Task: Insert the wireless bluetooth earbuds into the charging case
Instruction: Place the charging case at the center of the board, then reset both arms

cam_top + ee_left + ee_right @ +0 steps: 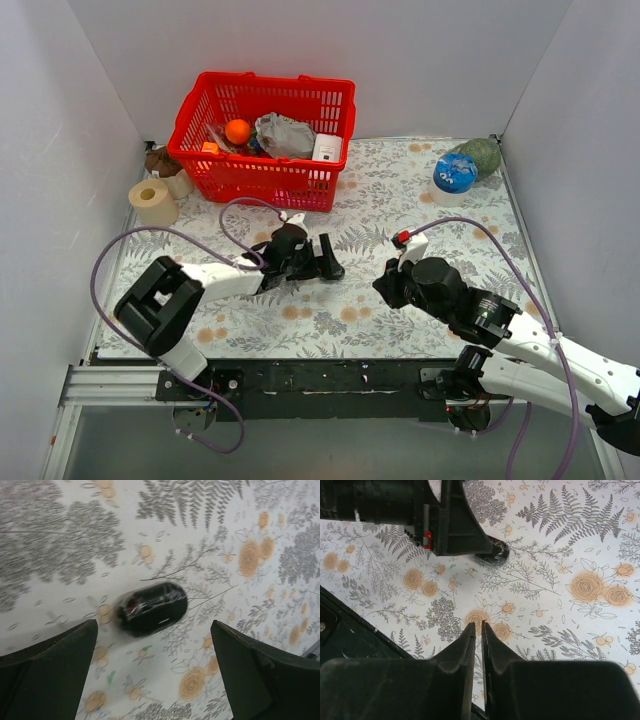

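You cannot see the earbuds anywhere on the table (pixel 420 215), so they are either already inside the charging case (pixel 152 607) or hidden. The case lies near the table's middle and looks shut, though it is blurred. If they are in, I judge little is left but to pull clear. Your left tool (pixel 328 258) reaches low over the case, its fingers spread wide at 8 and 4 o'clock of it, gripping nothing. Your right tool (pixel 477 627), at 3 o'clock of the left, points at the table, nearly closed, only a thin empty slit showing.

No legible txt or labels.
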Controlling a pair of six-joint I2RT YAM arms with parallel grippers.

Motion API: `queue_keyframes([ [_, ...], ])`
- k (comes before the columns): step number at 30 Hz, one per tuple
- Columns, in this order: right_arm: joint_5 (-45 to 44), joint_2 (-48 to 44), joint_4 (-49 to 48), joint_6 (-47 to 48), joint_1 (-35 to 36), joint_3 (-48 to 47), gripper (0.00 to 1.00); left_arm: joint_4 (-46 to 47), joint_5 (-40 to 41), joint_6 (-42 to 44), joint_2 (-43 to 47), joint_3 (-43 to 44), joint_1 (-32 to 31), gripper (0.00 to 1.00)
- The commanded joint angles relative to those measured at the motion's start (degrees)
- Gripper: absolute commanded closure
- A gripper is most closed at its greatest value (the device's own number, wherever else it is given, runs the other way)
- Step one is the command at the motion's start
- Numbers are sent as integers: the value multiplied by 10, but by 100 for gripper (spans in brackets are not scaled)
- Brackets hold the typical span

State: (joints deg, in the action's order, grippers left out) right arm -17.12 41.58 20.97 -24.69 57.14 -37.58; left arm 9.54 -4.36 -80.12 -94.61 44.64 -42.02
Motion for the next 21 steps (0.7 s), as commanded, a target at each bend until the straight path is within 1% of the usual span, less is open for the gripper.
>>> queue_keyframes([
  [1,-1,-13,-23,-11,0,11,82,-130,101,14,151,-32,21,2],
  [2,-4,-14,-23,-10,0,13,81,-164,128,9,178,-34,27,2],
  [3,-8,-14,-23,-10,0,15,80,-180,145,8,207,-37,30,2],
  [4,-11,-15,-24,-11,1,19,80,-199,166,2,257,-38,30,2],
  [5,-13,-15,-27,-11,0,22,78,-238,182,1,284,-35,33,2],
  [7,-16,-17,-34,-10,0,29,76,-273,219,-7,327,-32,34,2],
  [8,-12,-18,-40,-8,0,30,71,-302,234,-11,375,-32,35,2],
  [9,-11,-18,-44,-6,1,33,69,-316,279,-41,398,-36,35,2],
  [10,-6,-16,-53,-1,0,35,67,-326,301,-60,425,-44,35,2],
  [11,-3,-14,-56,8,0,37,63,-347,325,-83,473,-51,36,2],
  [13,-15,-7,-56,14,1,37,59,-361,344,-112,521,-70,37,2],
  [14,-52,-4,-52,-23,0,39,35,-375,345,-114,541,-73,37,2],
  [15,-68,-4,-52,-33,0,42,29,-380,342,-114,575,-76,37,2],
  [17,-77,-4,-79,-20,0,54,19,-385,337,-110,598,-80,37,2],
  [19,-81,-1,-89,-1,0,55,10,-399,338,-110,596,-75,37,2],
  [21,-85,12,-96,6,0,49,8,-434,340,-116,579,-61,37,2],
])
